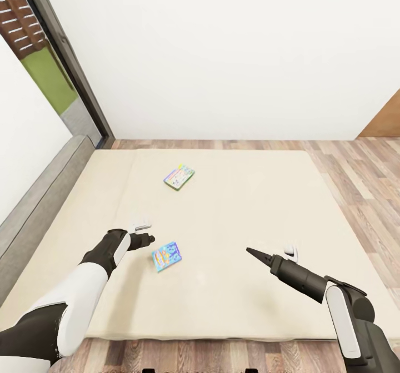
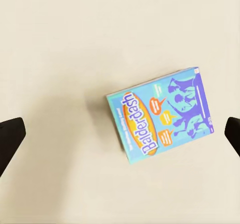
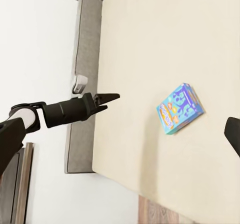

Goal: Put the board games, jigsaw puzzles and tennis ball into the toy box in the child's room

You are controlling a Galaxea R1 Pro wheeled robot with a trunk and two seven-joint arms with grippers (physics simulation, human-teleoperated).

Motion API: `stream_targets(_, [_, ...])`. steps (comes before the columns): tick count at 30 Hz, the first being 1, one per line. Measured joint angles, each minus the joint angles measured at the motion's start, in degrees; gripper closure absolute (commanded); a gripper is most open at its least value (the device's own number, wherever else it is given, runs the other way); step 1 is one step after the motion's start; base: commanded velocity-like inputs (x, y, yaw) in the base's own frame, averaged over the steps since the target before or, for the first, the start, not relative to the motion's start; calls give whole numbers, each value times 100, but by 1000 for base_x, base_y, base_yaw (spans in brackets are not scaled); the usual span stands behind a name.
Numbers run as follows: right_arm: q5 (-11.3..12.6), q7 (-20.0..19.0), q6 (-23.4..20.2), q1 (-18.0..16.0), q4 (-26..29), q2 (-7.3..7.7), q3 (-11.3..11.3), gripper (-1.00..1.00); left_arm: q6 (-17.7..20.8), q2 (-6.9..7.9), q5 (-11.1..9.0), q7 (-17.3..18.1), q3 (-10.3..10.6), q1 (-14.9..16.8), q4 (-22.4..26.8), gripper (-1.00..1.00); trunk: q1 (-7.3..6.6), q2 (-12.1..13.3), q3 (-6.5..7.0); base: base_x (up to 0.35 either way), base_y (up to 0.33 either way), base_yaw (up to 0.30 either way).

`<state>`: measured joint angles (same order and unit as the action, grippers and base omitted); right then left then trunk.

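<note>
Two board games lie on the bed's beige mattress [image 1: 250, 206]. A pale colourful box [image 1: 179, 177] rests toward the far edge, left of the middle. Nearer to me lies a small blue "Balderdash" box [image 1: 166, 256] [image 2: 160, 114] [image 3: 180, 108]. My left gripper [image 1: 145, 234] [image 2: 122, 133] hovers open just left of and above the blue box, its dark fingertips [image 2: 12, 134] spread wide on either side of it. My right gripper [image 1: 270, 251] [image 3: 122, 133] is open over bare mattress to the right, holding nothing. The toy box, table, jigsaw puzzles and tennis ball are out of view.
A grey bed frame [image 1: 44, 201] runs along the left side under a white wall. A dark-framed window [image 1: 61, 56] stands at the far left corner. Wood-plank floor [image 1: 361, 179] lies to the right of the bed and along its near edge.
</note>
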<state>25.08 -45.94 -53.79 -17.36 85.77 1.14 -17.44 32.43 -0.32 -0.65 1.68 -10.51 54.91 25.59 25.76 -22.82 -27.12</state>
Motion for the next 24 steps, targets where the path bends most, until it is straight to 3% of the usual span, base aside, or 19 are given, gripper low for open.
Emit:
stream_targets(17, [4,-14,-16,0,0,10,-26,-100,49,-6,-34,17,-44,21,1,-100,0,0,-161,0,0,0])
stream_targets(24, [-2,-19,-25,0,0,22,-33,-100,493,-7,-51,4,-68,75,19,-100,0,0,-227,0,0,0])
